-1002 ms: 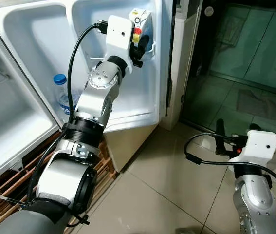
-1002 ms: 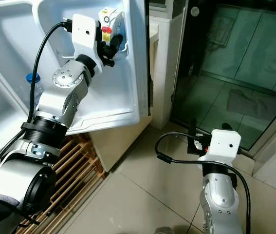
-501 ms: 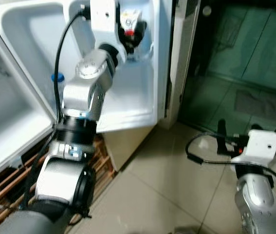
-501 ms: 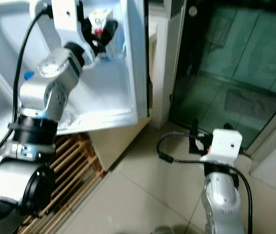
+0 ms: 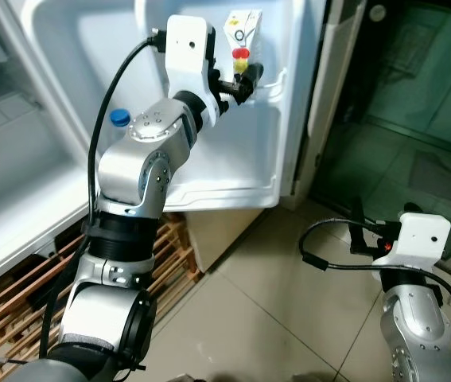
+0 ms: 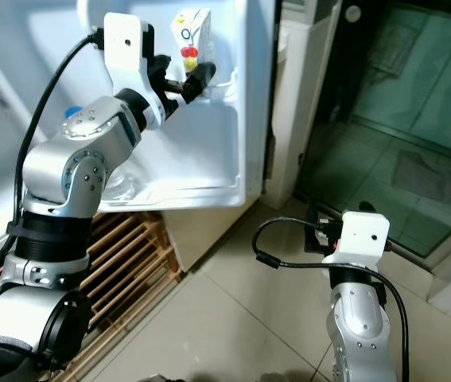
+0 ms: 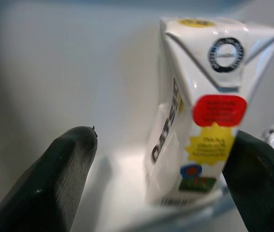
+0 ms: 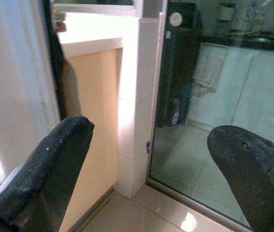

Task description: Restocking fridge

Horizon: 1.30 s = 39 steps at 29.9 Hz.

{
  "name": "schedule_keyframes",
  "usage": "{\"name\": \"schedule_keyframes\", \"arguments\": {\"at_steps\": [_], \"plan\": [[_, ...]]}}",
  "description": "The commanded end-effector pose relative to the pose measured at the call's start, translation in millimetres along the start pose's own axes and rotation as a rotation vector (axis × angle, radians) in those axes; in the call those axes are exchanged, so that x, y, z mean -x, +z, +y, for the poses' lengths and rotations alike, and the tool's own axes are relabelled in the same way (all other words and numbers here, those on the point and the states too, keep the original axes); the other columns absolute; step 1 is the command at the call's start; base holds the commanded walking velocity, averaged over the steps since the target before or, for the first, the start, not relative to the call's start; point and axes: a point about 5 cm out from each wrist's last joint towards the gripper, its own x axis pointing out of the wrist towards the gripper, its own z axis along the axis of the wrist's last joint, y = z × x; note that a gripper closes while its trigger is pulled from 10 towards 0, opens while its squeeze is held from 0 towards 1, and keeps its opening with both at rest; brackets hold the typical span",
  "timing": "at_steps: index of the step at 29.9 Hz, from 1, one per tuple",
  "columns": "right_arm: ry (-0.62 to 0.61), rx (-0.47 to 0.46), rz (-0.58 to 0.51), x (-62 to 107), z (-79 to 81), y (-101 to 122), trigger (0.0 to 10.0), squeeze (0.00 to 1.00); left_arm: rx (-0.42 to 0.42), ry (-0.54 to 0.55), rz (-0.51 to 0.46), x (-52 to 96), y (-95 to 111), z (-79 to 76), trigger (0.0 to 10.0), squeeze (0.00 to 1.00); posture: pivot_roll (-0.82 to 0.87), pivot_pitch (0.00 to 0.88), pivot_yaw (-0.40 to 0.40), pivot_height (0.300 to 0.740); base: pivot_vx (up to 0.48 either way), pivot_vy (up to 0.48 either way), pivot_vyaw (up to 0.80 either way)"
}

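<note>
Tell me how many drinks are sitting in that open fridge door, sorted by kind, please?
Cartons: 1, the white carton on the door shelf, between the fingers of the open left end effector.
Bottles: 1, the blue-capped bottle lower in the door, partly hidden by the arm.
Total: 2

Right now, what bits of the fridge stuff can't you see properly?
- Water bottle: in the eye views the left arm hides all but its blue cap and a bit of its clear body.
- Milk carton: in the left wrist view the print is too blurred to read; the left pincer is open around it.
- Fridge door shelf: its near part is blocked by the arm.
- Right pincer: open, holding nothing.
</note>
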Motion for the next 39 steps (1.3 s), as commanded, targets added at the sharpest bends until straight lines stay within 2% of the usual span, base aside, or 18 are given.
{"name": "schedule_keyframes", "arguments": {"at_steps": [1, 3, 8, 14, 17, 18, 19, 21, 24, 25, 26, 27, 33, 35, 39], "plan": [[0.014, 0.000, 0.023, 0.2, 0.5, -4, 10.0, 0.00, -0.005, 0.016, 0.013, 6.6, 1, 3.7, 10.0, 0.00, -0.24, 0.000, 0.075, 0.736, 0.000, 0.000, 0.00], [0.016, 0.001, 0.024, 0.5, 0.5, -4, 10.0, 0.00, -0.006, 0.017, 0.015, 8.4, 2, 4.0, 10.0, 0.00, -0.24, 0.000, 0.075, 0.736, 0.000, 0.000, 0.00], [0.029, 0.002, 0.043, 5.8, 0.4, -7, 10.0, 0.00, 0.003, -0.058, 0.010, 25.8, 7, -1.6, 10.0, 0.00, -0.20, 0.000, 0.046, 0.736, 0.000, 0.000, 0.00], [0.047, 0.003, 0.032, 1.2, 3.3, -5, 10.0, 0.00, 0.048, -0.210, -0.078, 42.3, 7, -19.3, 10.0, 0.00, -0.20, 0.000, 0.036, 0.736, 0.000, 0.000, 0.00], [0.044, 0.001, 0.022, -0.3, 3.1, -4, 10.0, 0.00, 0.044, -0.209, -0.096, 47.1, 3, -18.8, 10.0, 0.00, -0.20, 0.000, 0.039, 0.736, 0.000, 0.000, 0.00], [0.042, 0.000, 0.016, -1.3, 3.0, -3, 10.0, 0.00, 0.041, -0.204, -0.105, 50.3, 0, -18.1, 10.0, 0.00, -0.20, 0.000, 0.039, 0.736, 0.000, 0.000, 0.00], [0.031, -0.007, -0.005, -2.5, 2.3, 1, 10.0, 0.00, -0.001, -0.159, -0.117, 57.1, -9, -11.6, 10.0, 0.00, -0.19, 0.000, 0.042, 0.736, 0.000, 0.000, 0.00], [0.020, -0.019, -0.028, -3.1, 1.4, 5, 10.0, 0.00, 0.021, -0.121, -0.083, 64.2, -23, -7.5, 10.0, 0.00, -0.19, 0.000, 0.043, 0.736, 0.000, 0.000, 0.00], [0.007, -0.030, -0.047, -4.7, 0.3, 8, 10.0, 0.00, -0.012, -0.057, -0.087, 74.1, -38, -1.4, 10.0, 0.00, -0.18, 0.000, 0.045, 0.736, 0.000, 0.000, 0.00], [0.001, -0.030, -0.053, -6.6, 0.0, 9, 10.0, 0.00, 0.000, 0.016, -0.140, 82.7, -45, 6.0, 10.0, 0.00, -0.18, 0.000, 0.046, 0.736, 0.000, 0.000, 0.00], [0.001, -0.029, -0.057, -8.2, 0.3, 9, 10.0, 0.00, 0.025, 0.023, -0.158, 86.4, -49, 6.9, 10.0, 0.00, -0.18, 0.000, 0.047, 0.736, 0.000, 0.000, 0.00], [0.000, -0.027, -0.064, -10.3, 0.6, 9, 10.0, 0.00, 0.014, 0.041, -0.159, 88.8, -52, 7.8, 10.0, 0.00, -0.18, 0.000, 0.049, 0.736, 0.000, 0.000, 0.00], [-0.018, -0.021, -0.104, -25.5, -4.0, 18, 10.0, 0.00, 0.025, 0.121, -0.129, 87.3, -71, 10.5, 10.0, 0.00, -0.19, 0.000, 0.046, 0.736, 0.000, 0.000, 0.00], [-0.026, -0.018, -0.126, -33.4, -6.2, 24, 10.0, 0.00, 0.074, 0.176, -0.098, 84.6, -83, 15.5, 10.0, 0.00, -0.20, 0.000, 0.049, 0.736, 0.000, -0.480, 0.00], [-0.023, -0.017, -0.138, -39.3, -5.4, 27, 10.0, 0.00, 0.076, 0.196, -0.114, 81.5, -84, 14.9, 10.0, 0.00, -0.19, 0.000, 0.047, 0.736, 0.000, -0.480, 0.00]]}}
